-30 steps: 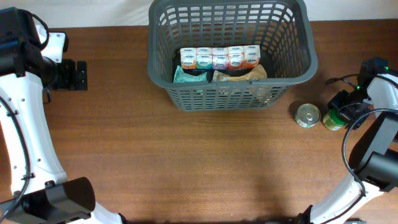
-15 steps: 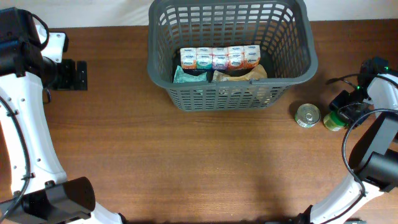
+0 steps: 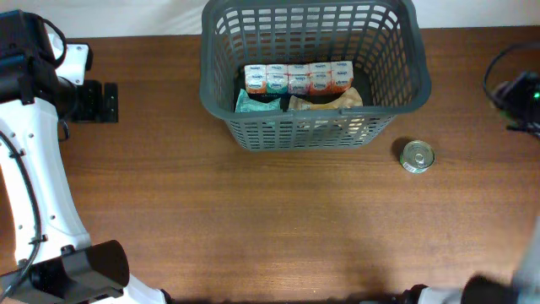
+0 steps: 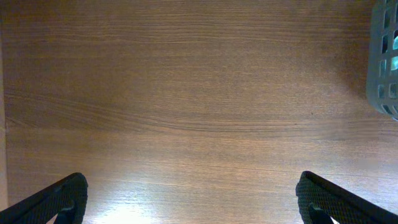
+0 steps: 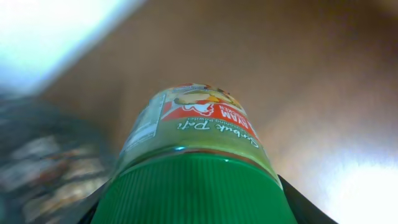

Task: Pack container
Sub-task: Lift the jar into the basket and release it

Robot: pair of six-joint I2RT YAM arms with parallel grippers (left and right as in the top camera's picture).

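Shopping basket (image 3: 304, 131) upper centre; my right pincer (image 5: 196, 208) pinching green-lidded jar (image 5: 199, 140) near lid; may slip, drop short.

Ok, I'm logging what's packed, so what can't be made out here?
Overhead: the basket floor is hidden under cartons and packets.
Overhead: the tin can shows its top and only a strip of label.
Overhead: the right arm is blurred and cut by the edge.
Right wrist: the jar label is partly hidden by its green lid.

Left pincer (image 4: 189, 200) agape, right (image 5: 196, 211) seemingly clamped
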